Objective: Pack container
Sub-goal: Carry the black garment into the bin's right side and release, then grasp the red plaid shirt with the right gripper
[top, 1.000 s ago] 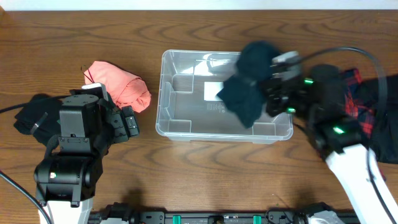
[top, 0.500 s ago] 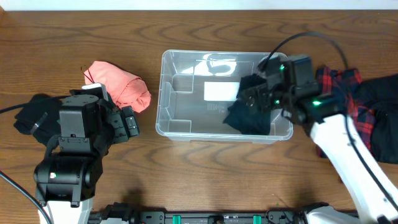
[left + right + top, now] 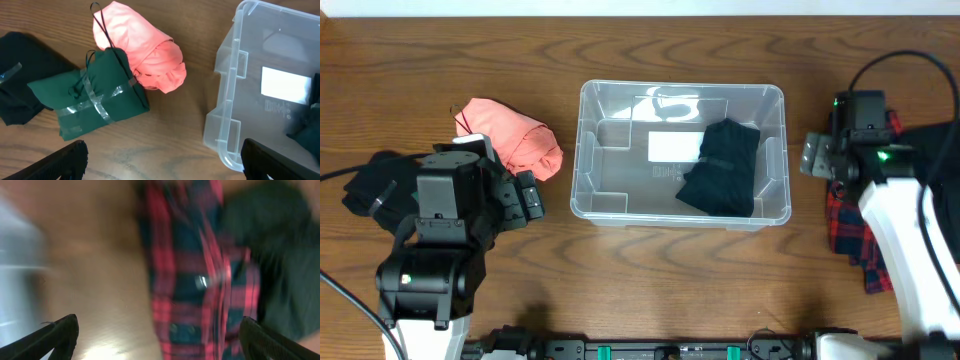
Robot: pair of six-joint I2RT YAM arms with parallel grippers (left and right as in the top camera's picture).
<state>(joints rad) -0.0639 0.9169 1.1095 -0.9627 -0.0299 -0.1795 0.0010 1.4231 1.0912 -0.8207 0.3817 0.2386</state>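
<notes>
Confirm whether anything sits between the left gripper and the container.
Nothing visible does. In the overhead view only bare table separates the left gripper from the left wall of the container. The pink bundle and the green taped bundle lie off to the side of that gap, not in it.

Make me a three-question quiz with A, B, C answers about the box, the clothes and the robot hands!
1. Where is the dark cloth? A) inside the container B) under the table C) hanging in the air
2. What colour is the bundle left of the container? A) blue B) pink C) yellow
3. How is the right gripper? A) shut on the dark cloth B) open and empty C) shut on the container's rim

Answers: 1 A, it lies in the container's right half. 2 B, the overhead view shows it coral-pink. 3 B, the right wrist view shows its fingers spread wide, gripping nothing.
</notes>
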